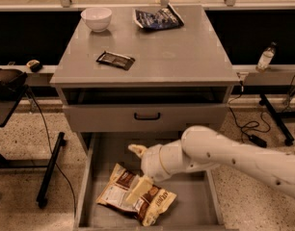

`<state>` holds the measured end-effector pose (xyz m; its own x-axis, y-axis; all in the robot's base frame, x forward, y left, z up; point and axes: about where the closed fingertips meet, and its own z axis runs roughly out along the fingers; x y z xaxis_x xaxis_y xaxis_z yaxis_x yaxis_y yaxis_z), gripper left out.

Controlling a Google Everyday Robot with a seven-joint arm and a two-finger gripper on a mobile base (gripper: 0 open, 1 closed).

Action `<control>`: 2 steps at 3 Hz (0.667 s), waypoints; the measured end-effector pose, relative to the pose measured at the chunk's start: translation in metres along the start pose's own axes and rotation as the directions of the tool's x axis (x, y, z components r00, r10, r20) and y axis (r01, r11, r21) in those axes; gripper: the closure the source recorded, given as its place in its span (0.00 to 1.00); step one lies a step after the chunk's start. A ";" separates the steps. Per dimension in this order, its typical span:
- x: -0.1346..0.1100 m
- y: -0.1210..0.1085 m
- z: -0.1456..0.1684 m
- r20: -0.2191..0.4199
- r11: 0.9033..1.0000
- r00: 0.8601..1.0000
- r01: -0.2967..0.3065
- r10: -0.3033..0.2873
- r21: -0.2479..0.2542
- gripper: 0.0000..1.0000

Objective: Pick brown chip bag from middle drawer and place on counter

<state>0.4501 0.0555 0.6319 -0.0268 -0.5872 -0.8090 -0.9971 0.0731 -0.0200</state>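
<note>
The brown chip bag (154,203) lies flat on the floor of the open middle drawer (198,203), left of centre. I judge it light, crinkly and easily crushed, best pinched at a puffed edge. I cannot read its label print. My pincer (133,173) hangs over it, spread wide, one finger down over the bag. The counter (186,57) sits above.
</note>
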 end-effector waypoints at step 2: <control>0.089 0.032 0.095 0.075 0.975 0.997 0.037 -0.021 -0.220 0.00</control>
<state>0.4229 0.0817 0.5036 -0.0002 -0.5269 -0.8499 -0.9885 -0.1284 0.0798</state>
